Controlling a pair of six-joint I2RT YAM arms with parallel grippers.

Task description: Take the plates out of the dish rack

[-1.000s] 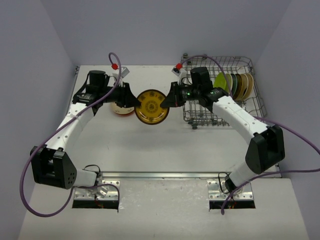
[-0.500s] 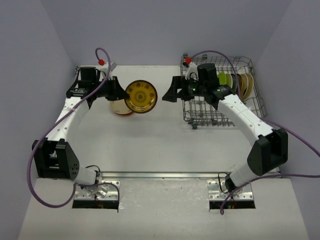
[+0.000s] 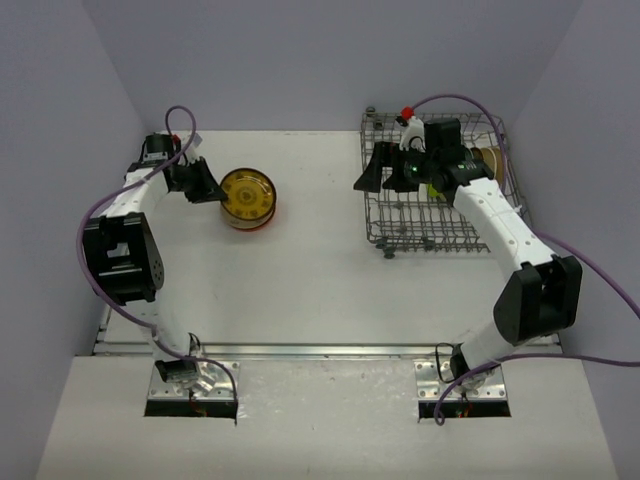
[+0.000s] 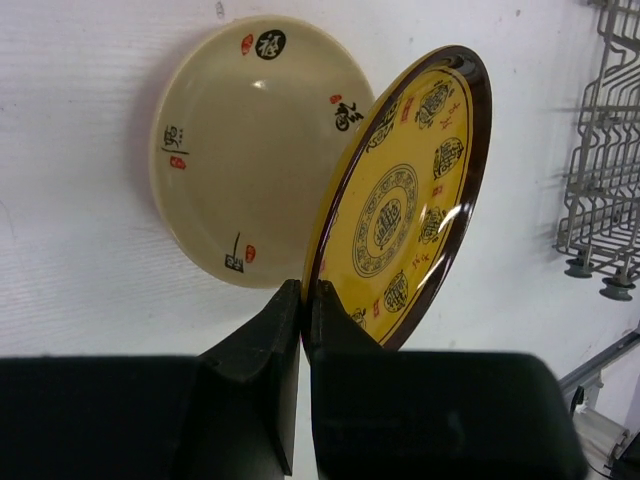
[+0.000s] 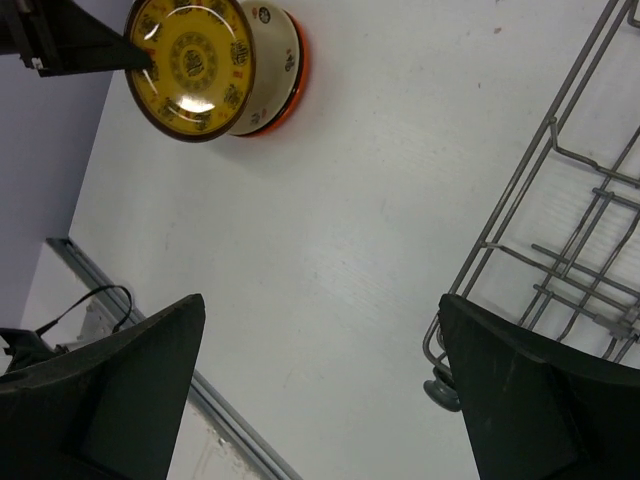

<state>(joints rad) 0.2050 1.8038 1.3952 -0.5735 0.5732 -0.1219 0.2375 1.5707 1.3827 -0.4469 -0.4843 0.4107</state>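
My left gripper is shut on the near rim of a yellow patterned plate. The plate tilts over a beige plate, which lies on an orange-red plate at the table's back left. The grey wire dish rack stands at the back right. My right gripper hangs open and empty over the rack's left side. A tan plate stands upright in the rack, with others hidden behind the arm.
Purple cables loop off both arms. Grey walls close in the white table on three sides. A metal rail runs along the near edge, in front of the arm bases.
The right gripper has let go of the yellow plate, opened wide and drawn back over the rack. The left arm has carried the plate left, over the stack.
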